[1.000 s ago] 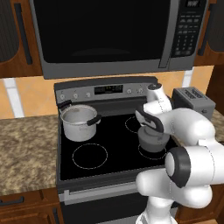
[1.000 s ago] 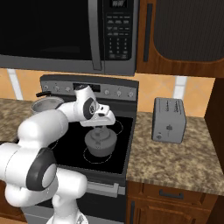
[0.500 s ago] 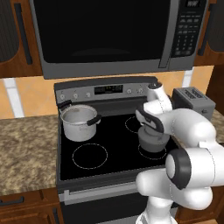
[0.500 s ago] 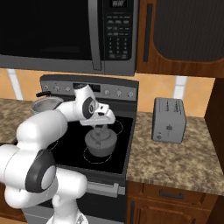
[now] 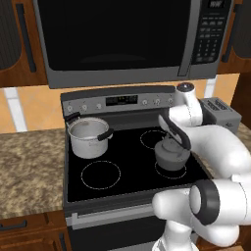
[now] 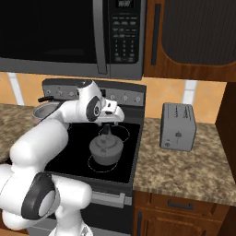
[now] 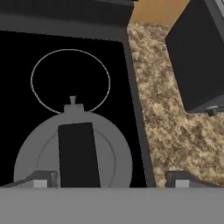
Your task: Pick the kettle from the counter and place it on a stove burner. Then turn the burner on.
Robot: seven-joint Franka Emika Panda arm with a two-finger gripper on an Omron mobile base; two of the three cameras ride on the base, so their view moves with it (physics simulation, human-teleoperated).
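Kettle [image 7: 72, 157] spout toward back burner [image 7: 70, 81]

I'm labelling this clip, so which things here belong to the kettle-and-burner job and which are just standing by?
Job:
- squat dark grey metal kettle, on the front right burner
- black glass stovetop
- stove knob panel
- pincer, open above the kettle

Standing by:
- shiny steel pot
- grey toaster
- microwave

We see a squat dark grey metal kettle [image 5: 171, 156] with a black arched handle on the black glass stovetop [image 5: 127, 174], ringed in thin white burner circles. Brown-and-tan speckled granite counter [image 6: 184, 163] carries a grey boxy toaster [image 6: 178, 126].
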